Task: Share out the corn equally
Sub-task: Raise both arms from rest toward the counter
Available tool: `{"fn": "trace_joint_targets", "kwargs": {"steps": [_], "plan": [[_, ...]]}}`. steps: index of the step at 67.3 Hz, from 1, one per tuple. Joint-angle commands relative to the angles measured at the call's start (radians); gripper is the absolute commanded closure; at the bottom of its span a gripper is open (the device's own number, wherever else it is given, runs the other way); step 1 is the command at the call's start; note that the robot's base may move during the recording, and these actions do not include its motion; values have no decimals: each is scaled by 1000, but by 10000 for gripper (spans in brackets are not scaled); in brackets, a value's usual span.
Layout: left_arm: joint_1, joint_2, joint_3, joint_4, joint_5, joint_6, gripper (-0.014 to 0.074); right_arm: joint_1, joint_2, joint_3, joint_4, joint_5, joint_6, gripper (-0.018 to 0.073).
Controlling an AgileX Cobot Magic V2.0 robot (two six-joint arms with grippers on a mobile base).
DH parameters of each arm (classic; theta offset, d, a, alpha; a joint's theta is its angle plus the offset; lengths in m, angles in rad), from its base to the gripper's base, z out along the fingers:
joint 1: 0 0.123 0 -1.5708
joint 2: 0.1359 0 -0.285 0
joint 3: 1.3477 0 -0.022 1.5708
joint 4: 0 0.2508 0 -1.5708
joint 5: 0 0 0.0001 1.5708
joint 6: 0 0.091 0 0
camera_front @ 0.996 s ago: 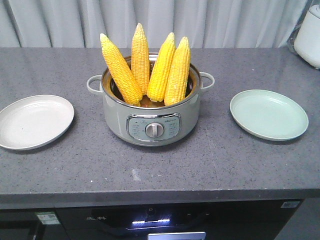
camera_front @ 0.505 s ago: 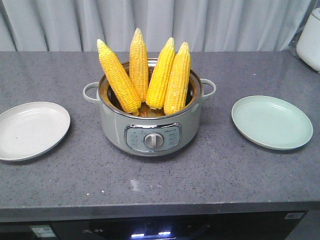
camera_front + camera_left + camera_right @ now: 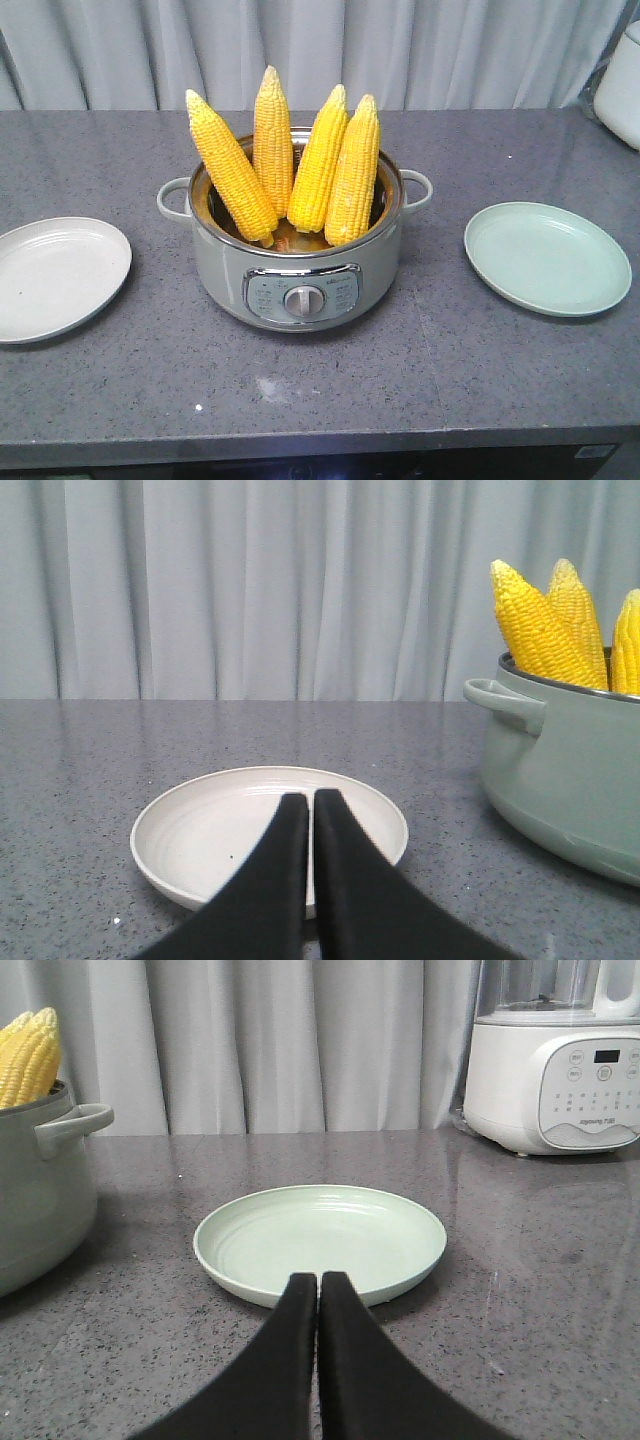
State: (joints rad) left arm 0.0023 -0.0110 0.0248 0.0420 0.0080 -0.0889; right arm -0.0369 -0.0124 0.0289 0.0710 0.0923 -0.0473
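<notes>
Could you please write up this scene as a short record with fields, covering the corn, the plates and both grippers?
pot: grey-green, two handles, front dial, mid counter
corn: four cobs standing tips up in the pot
white plate: empty, robot's left of the pot
green plate: empty, robot's right of the pot
left gripper: shut, holding nothing, pointing toward the white plate
right gripper: shut, holding nothing, pointing toward the green plate
progress: no cob on either plate yet
other: white appliance back right
</notes>
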Motion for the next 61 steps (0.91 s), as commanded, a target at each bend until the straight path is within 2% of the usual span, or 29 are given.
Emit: {"fn": "trace_joint_targets", "kwargs": {"steps": [1,61], "plan": [[-1,-17,-17,-7,-70,-1,603,-5,-6,7,-7,-74,3,565],[-1,-17,-17,-7,-70,-1,603,-5,-6,7,-7,-74,3,565]]}}
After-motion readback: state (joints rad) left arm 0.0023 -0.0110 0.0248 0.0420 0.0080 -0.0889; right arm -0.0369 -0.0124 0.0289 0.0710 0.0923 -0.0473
